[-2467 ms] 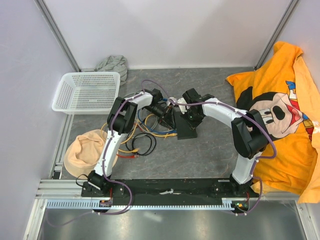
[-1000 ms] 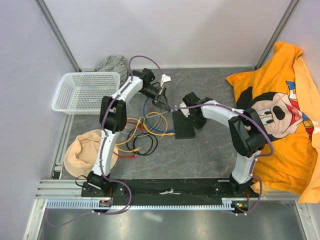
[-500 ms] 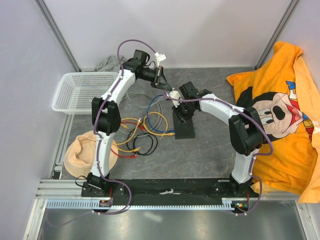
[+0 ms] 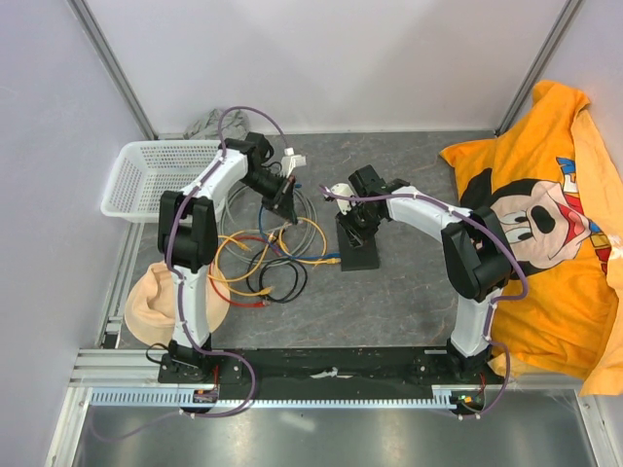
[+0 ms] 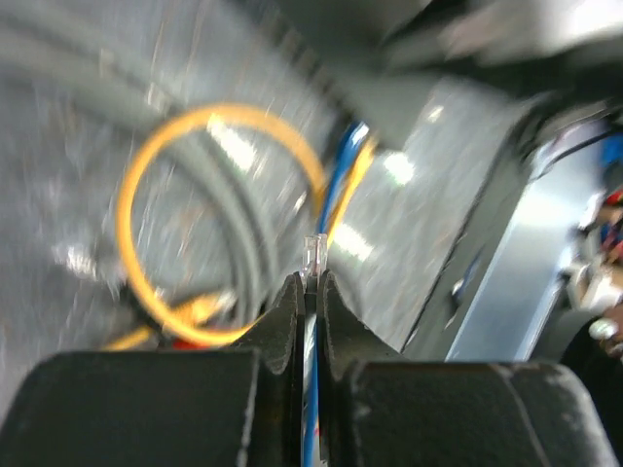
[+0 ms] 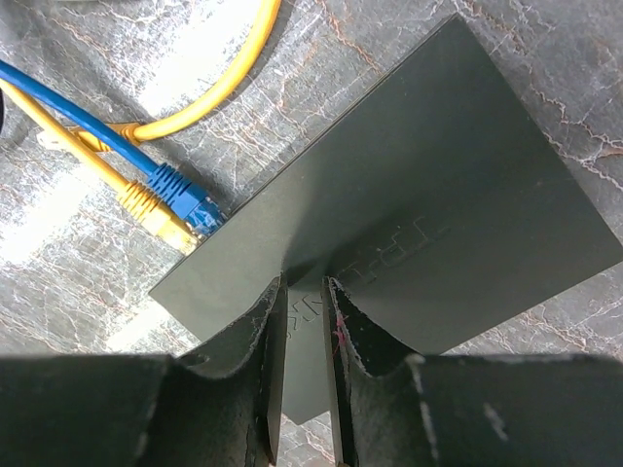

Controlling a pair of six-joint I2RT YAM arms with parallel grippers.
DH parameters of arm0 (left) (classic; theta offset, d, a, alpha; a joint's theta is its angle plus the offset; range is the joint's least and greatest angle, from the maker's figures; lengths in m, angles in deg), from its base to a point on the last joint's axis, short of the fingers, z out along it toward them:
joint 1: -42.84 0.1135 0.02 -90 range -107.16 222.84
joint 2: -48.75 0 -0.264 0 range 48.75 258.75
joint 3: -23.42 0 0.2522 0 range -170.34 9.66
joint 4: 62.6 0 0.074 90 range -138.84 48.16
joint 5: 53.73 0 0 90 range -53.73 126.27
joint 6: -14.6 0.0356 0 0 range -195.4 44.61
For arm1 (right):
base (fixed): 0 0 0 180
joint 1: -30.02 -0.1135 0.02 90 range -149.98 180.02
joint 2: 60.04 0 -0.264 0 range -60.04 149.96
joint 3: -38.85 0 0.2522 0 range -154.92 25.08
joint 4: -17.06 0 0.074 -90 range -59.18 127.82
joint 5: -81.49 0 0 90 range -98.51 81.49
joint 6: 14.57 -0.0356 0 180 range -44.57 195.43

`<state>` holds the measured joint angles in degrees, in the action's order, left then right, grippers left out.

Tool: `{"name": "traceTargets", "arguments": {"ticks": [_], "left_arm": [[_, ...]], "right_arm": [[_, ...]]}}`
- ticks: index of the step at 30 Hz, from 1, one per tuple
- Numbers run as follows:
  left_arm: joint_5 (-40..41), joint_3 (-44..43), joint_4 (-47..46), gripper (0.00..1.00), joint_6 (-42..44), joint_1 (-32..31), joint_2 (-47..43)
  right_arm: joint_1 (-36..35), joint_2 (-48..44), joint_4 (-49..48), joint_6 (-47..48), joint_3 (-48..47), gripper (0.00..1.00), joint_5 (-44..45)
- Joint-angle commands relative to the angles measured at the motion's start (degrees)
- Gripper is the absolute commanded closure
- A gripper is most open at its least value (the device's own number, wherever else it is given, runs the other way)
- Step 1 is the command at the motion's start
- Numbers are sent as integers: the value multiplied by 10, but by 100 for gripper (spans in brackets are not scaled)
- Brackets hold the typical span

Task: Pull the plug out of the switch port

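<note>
— How many of each?
— Two arms, one switch (image 6: pixel 419 214), one basket (image 4: pixel 175 146), three cloths. The cables (image 4: pixel 263 258) lie tangled: yellow, blue, grey, black, red. I can't count them.

— The pincers?
— The left gripper (image 5: pixel 310 284) is clamped on a grey cable (image 5: pixel 341 180) just behind its clear plug (image 5: pixel 313 255), which pokes past the fingertips, well apart from the switch. The right gripper (image 6: pixel 305 311) hangs over the switch's flat top, fingers parted by a narrow slot with nothing between them.

— The switch itself?
— A thin matte-black slab mid-table. A blue plug (image 6: pixel 190 202) and a yellow plug (image 6: pixel 154 206) sit at its edge.

— And around it?
— Grey marbled tabletop (image 4: pixel 409 292), pale walls (image 4: pixel 49 146), metal posts (image 4: pixel 112 63). The basket is white perforated plastic. The cloths are an orange cartoon shirt (image 4: pixel 545 214), a peach cloth (image 4: pixel 151 297) and a grey cloth (image 4: pixel 209 125).
</note>
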<state>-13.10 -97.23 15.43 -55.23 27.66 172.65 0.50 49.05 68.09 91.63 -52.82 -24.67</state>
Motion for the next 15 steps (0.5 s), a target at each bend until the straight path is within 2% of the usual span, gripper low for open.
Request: {"name": "traceTargets", "arguments": {"ticks": [1, 4, 8, 10, 13, 15], "left_arm": [[125, 16, 63, 98, 114, 0, -49], [180, 26, 73, 98, 116, 1, -45], [188, 52, 91, 98, 122, 2, -40], [154, 74, 116, 99, 152, 4, -57], [71, 159, 123, 98, 211, 11, -95], [42, 205, 90, 81, 205, 11, -120]], "right_arm": [[-3, 1, 5, -10, 0, 71, 7], [-3, 3, 6, -11, 0, 71, 8], [-4, 3, 5, -15, 3, 71, 18], [-4, 1, 8, -14, 7, 71, 22], [-4, -7, 6, -13, 18, 71, 25], [-4, -9, 4, -16, 23, 70, 27]]}}
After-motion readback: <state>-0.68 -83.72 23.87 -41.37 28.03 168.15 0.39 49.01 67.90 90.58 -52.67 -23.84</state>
